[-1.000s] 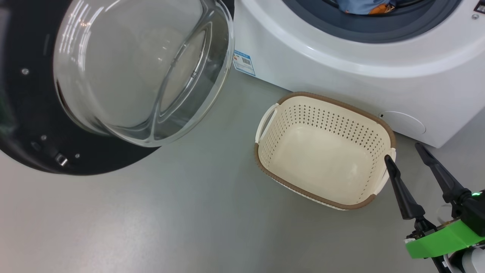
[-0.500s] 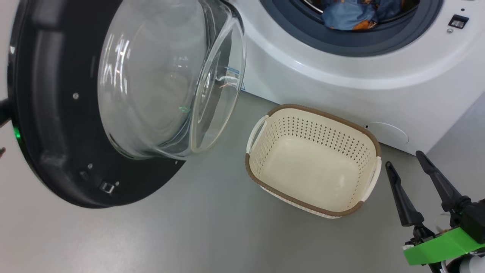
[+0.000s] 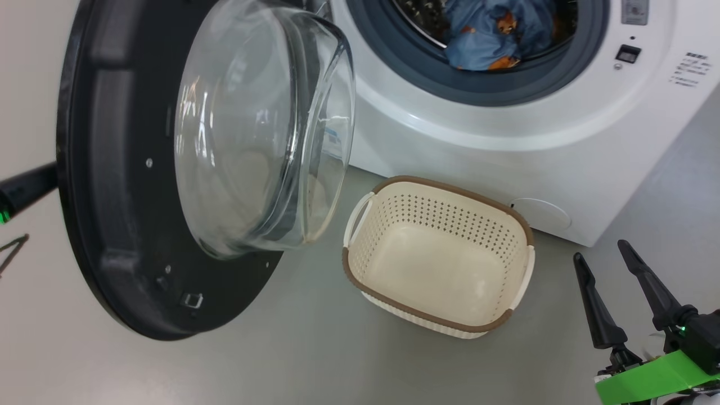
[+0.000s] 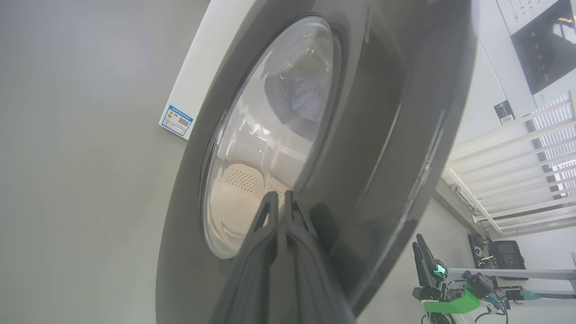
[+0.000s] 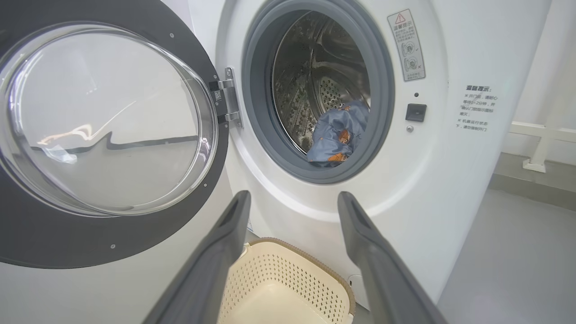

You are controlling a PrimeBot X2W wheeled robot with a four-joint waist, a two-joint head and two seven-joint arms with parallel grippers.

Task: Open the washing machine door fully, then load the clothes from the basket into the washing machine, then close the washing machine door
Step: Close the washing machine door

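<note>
Head view: right fingers (image 3: 596, 304) spread upward

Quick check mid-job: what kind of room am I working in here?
Probably a lab mock-up of a laundry corner, not a home: washer and basket on a plain grey floor, with dark equipment on a bench behind.

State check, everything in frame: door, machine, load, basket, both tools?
washing machine door: open, unlatched
washing machine: drum opening uncovered
clothes: inside the drum
basket: empty, upright on the floor beside the machine
left tool: shut, tips at the door's outer face
right tool: open, holding nothing
</note>
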